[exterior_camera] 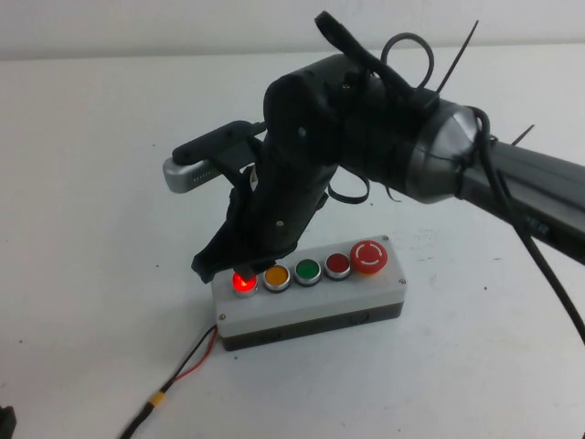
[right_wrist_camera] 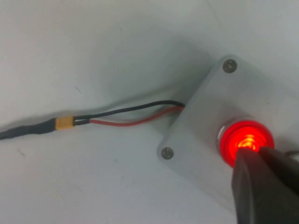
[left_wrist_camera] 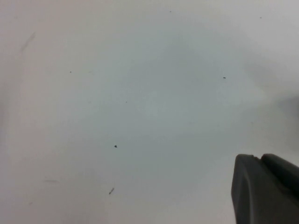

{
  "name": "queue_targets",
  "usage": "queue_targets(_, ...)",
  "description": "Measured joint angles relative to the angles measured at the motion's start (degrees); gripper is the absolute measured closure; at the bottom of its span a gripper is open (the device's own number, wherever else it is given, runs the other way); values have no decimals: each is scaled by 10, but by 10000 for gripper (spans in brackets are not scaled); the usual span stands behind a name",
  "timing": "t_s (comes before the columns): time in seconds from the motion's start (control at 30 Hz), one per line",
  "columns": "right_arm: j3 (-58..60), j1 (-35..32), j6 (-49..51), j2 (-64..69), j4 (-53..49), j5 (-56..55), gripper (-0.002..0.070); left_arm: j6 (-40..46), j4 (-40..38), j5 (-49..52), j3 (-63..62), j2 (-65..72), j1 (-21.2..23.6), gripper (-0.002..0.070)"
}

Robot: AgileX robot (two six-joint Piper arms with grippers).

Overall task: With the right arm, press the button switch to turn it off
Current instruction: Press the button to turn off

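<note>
The button switch [exterior_camera: 243, 283] is a small round red button with a silver rim, glowing, at the left end of the grey box [exterior_camera: 311, 306]. My right gripper [exterior_camera: 239, 267] is shut, its black tip right over the glowing button, touching or almost touching it. In the right wrist view the button [right_wrist_camera: 243, 138] glows bright red and the closed fingertips [right_wrist_camera: 254, 156] cover its near edge. My left gripper [left_wrist_camera: 261, 161] is shut, over bare white table, away from the box; it does not show in the high view.
On the box sit an orange button [exterior_camera: 277, 275], a green one [exterior_camera: 306, 271], a darker red one [exterior_camera: 337, 264] and a large red mushroom button [exterior_camera: 369, 256]. Red and black wires [exterior_camera: 187, 366] run from the box's left end toward the table's front edge.
</note>
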Motion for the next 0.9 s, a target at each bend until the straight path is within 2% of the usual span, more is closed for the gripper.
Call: queue_targets(0.9, -35, 0, 1, 43, -24, 13, 692, 0, 0, 0, 0, 0, 0, 677)
